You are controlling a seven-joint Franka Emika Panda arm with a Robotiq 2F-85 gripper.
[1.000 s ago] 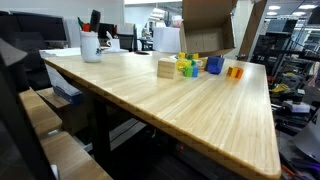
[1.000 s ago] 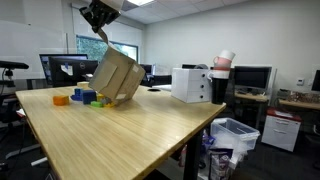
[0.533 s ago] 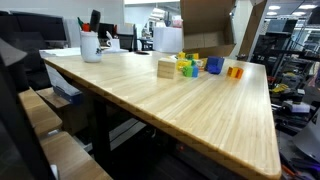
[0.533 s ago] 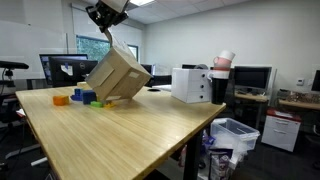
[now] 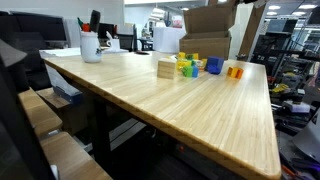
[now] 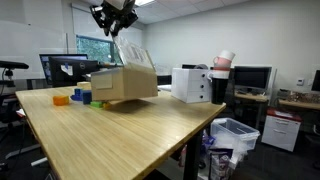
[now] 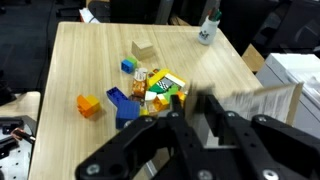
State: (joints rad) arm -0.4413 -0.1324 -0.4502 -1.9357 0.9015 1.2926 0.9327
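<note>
Hovering hand (image 6: 113,27) releases the cardboard box (image 6: 123,84) at the table (image 6: 120,142) edge.

No text, label, brand or number is readable in any view. The coloured toy blocks (image 7: 150,93) carry no print that I can make out.
</note>
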